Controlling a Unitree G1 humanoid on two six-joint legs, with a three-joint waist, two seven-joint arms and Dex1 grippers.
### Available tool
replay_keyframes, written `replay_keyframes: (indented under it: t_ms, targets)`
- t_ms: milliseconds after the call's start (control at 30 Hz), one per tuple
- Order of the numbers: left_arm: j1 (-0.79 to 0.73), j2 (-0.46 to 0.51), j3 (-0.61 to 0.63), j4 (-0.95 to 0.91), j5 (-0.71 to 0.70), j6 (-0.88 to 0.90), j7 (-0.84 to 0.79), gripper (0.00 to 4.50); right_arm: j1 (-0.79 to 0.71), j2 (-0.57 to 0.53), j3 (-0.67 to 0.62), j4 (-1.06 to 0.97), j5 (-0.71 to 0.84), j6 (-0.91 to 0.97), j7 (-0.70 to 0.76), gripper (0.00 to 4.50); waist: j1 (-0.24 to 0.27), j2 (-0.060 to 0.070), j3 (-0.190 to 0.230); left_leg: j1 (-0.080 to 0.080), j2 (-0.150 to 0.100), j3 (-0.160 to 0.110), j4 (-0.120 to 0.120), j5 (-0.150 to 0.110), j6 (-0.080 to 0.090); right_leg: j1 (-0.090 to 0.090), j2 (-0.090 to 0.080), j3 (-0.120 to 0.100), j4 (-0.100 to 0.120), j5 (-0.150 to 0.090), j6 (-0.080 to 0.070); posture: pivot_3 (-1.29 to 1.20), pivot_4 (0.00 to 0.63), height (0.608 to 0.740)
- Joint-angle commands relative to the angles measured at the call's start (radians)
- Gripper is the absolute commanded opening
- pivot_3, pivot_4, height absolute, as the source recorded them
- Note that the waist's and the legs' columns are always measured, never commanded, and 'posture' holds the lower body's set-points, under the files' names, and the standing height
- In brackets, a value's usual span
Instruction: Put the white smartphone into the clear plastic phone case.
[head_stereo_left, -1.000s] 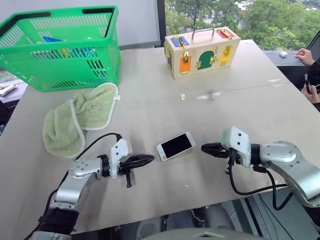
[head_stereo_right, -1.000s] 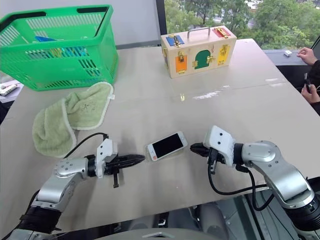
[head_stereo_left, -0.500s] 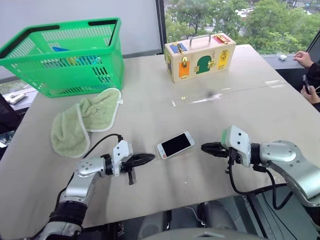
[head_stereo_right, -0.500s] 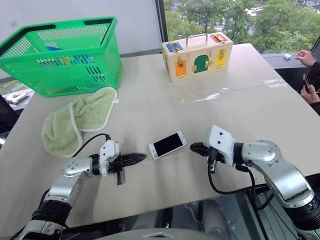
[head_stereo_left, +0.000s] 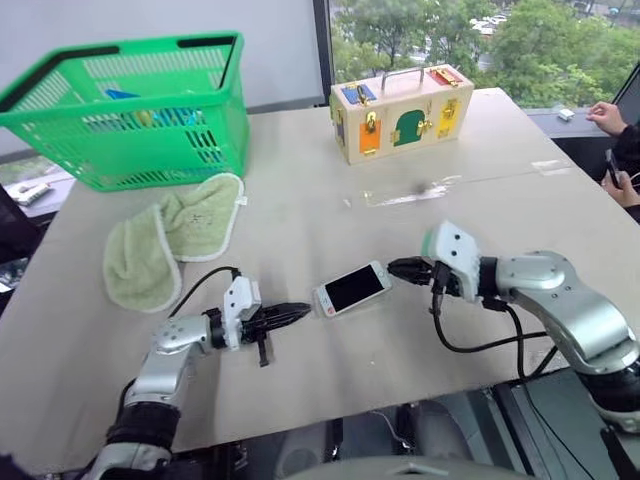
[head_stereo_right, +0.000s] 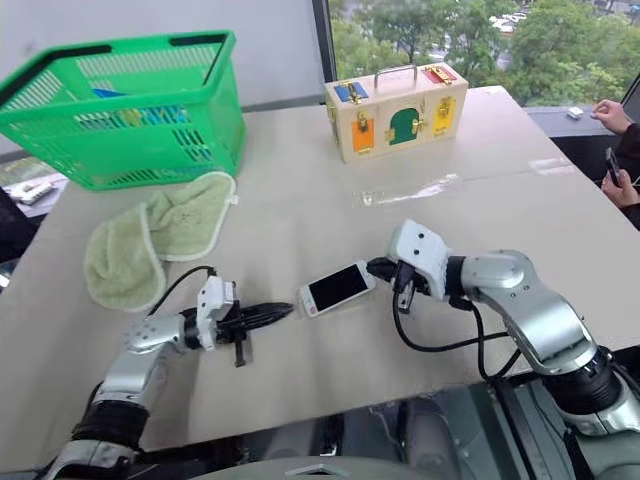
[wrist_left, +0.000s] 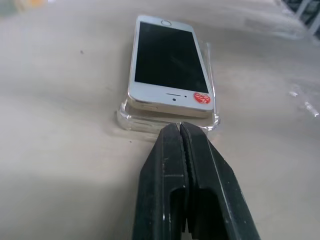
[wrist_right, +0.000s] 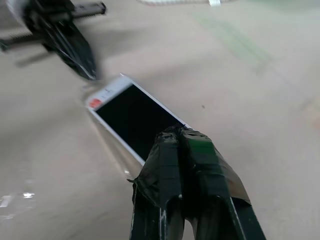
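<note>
— White phone (head_stereo_left: 352, 288) flat on the beige surface (head_stereo_left: 300, 220), screen up, lying askew on top of the clear case (wrist_left: 167, 122); case rim visible round the phone's near end in the left wrist view.

— Moved since a second ago?

— Hardly, apart from a camera shift. Same slant, same spot between the two tools.

— And the right tool (head_stereo_left: 394, 268)?

— Advanced. A second ago well clear of the phone's far end; now right at that end, tips over the home-button edge. Clenched, black fingers (wrist_right: 172, 165) pressed together, gripping nothing.

— Left tool (head_stereo_left: 303, 310)?

— About where it was, just short of the phone's near end. Clenched too, tips (wrist_left: 180, 131) right up against the case rim; cannot tell whether actually touching.

— Any writing or brand?

— None readable. Small red round sticker (wrist_left: 201, 98) on the bezel beside the earpiece; marks on it too small to make out.

— Rest of the surface?

— Green basket (head_stereo_left: 130, 110) at the far left, green cloth (head_stereo_left: 165, 240) in front of it, wooden latch box (head_stereo_left: 403, 108) with coloured doors at the far middle, crumpled clear film (head_stereo_left: 410, 190) beyond the phone. Person's hand (head_stereo_left: 606, 116) at the far right edge.
</note>
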Motion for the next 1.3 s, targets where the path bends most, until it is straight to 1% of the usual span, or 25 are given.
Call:
replay_keyframes:
  t_ms: [33, 67, 100, 200, 267, 333, 400, 467, 600, 700, 867, 967, 1200, 1300]
  targets:
    - [0.013, 0.011, -0.017, -0.183, -0.032, 0.126, 0.055, 0.02, -0.018, 0.006, 0.003, -0.008, -0.007, -0.024, 0.009, 0.00, 0.001, -0.005, 0.002, -0.005, -0.001, 0.000, 0.000, 0.000, 0.000, -0.004, 0.000, 0.001, 0.001, 0.000, 0.000, 0.00, 0.150, 0.740]
    - [0.021, 0.020, -0.012, -0.226, -0.025, 0.162, 0.087, 0.02, -0.016, 0.006, 0.002, -0.007, -0.007, -0.025, 0.011, 0.00, 0.000, -0.006, 0.003, -0.010, -0.001, 0.001, 0.000, 0.000, 0.000, -0.008, 0.000, 0.001, 0.002, 0.000, 0.001, 0.00, 0.150, 0.740]
    - [0.029, 0.029, -0.010, -0.266, -0.019, 0.199, 0.113, 0.02, -0.014, 0.004, 0.000, -0.005, -0.006, -0.026, 0.013, 0.00, -0.001, -0.007, 0.003, -0.013, -0.001, 0.001, 0.000, 0.000, 0.000, -0.011, 0.001, 0.002, 0.002, 0.001, 0.005, 0.00, 0.150, 0.740]
    - [0.047, 0.070, -0.019, -0.334, 0.018, 0.249, 0.148, 0.02, -0.012, -0.001, 0.000, 0.004, -0.011, -0.032, 0.018, 0.00, -0.004, -0.009, 0.004, -0.021, -0.002, 0.001, 0.000, -0.001, -0.004, -0.017, 0.004, 0.001, -0.001, 0.001, 0.006, 0.00, 0.150, 0.740]
    - [0.058, 0.085, -0.013, -0.354, 0.011, 0.266, 0.153, 0.02, -0.016, -0.001, 0.001, 0.010, -0.012, -0.032, 0.020, 0.00, -0.004, -0.010, 0.005, -0.021, -0.002, 0.001, -0.002, -0.002, -0.003, -0.017, 0.005, 0.001, -0.004, 0.000, 0.007, 0.00, 0.150, 0.740]
    - [0.066, 0.103, 0.005, -0.357, -0.002, 0.273, 0.150, 0.02, -0.021, 0.001, -0.001, 0.014, -0.012, -0.031, 0.022, 0.00, -0.003, -0.011, 0.005, -0.021, -0.002, 0.001, -0.002, -0.008, 0.003, -0.017, 0.005, 0.000, -0.004, -0.001, 0.007, 0.00, 0.150, 0.740]
    - [0.073, 0.135, 0.028, -0.360, -0.023, 0.290, 0.129, 0.02, -0.025, 0.001, -0.002, 0.013, -0.010, -0.028, 0.026, 0.00, -0.003, -0.014, 0.008, -0.021, -0.002, 0.001, -0.001, -0.008, 0.004, -0.017, 0.005, 0.000, -0.004, -0.003, 0.009, 0.00, 0.150, 0.740]
    - [0.074, 0.163, 0.041, -0.376, -0.041, 0.312, 0.114, 0.02, -0.027, 0.002, -0.004, 0.009, -0.003, -0.026, 0.034, 0.00, -0.003, -0.017, 0.011, -0.021, -0.001, 0.000, 0.000, -0.008, 0.004, -0.017, 0.005, 0.000, -0.003, -0.005, 0.007, 0.00, 0.150, 0.740]
    - [0.066, 0.207, 0.052, -0.434, -0.074, 0.383, 0.113, 0.02, -0.006, -0.020, -0.012, -0.040, 0.036, -0.051, 0.095, 0.00, -0.001, -0.018, 0.016, -0.020, 0.000, -0.002, 0.005, -0.008, 0.004, -0.017, 0.005, 0.001, 0.002, -0.005, 0.005, 0.00, 0.150, 0.740]
    - [0.058, 0.240, 0.032, -0.453, -0.037, 0.391, 0.120, 0.02, 0.015, -0.044, -0.031, -0.076, 0.080, -0.042, 0.135, 0.00, -0.001, -0.018, 0.017, -0.021, 0.000, -0.002, 0.008, -0.008, 0.004, -0.016, 0.005, 0.001, 0.002, -0.004, 0.005, 0.00, 0.150, 0.740]
    - [0.016, 0.231, -0.029, -0.500, -0.013, 0.449, 0.170, 0.02, 0.029, -0.071, -0.037, -0.098, 0.098, -0.050, 0.153, 0.00, -0.001, -0.019, 0.018, -0.021, -0.001, -0.001, 0.008, -0.008, 0.004, -0.015, 0.005, 0.002, 0.002, -0.004, 0.006, 0.00, 0.150, 0.740]
    - [0.011, 0.246, -0.043, -0.515, -0.006, 0.469, 0.174, 0.02, 0.038, -0.082, -0.044, -0.124, 0.110, -0.051, 0.161, 0.00, -0.002, -0.020, 0.018, -0.021, -0.001, -0.001, 0.008, -0.008, 0.004, -0.015, 0.006, 0.002, 0.002, -0.004, 0.006, 0.00, 0.150, 0.740]
    - [0.015, 0.303, 0.011, -0.503, -0.028, 0.491, 0.145, 0.02, 0.054, -0.105, -0.050, -0.145, 0.116, -0.070, 0.168, 0.00, -0.001, -0.021, 0.018, -0.020, 0.000, 0.000, 0.008, -0.008, 0.004, -0.015, 0.008, 0.001, 0.003, -0.004, 0.005, 0.00, 0.150, 0.740]
    - [0.006, 0.301, -0.003, -0.507, -0.020, 0.498, 0.152, 0.02, 0.057, -0.108, -0.051, -0.143, 0.121, -0.077, 0.171, 0.00, -0.001, -0.021, 0.018, -0.020, 0.000, -0.001, 0.009, -0.008, 0.004, -0.015, 0.007, 0.002, 0.003, -0.004, 0.005, 0.00, 0.150, 0.740]
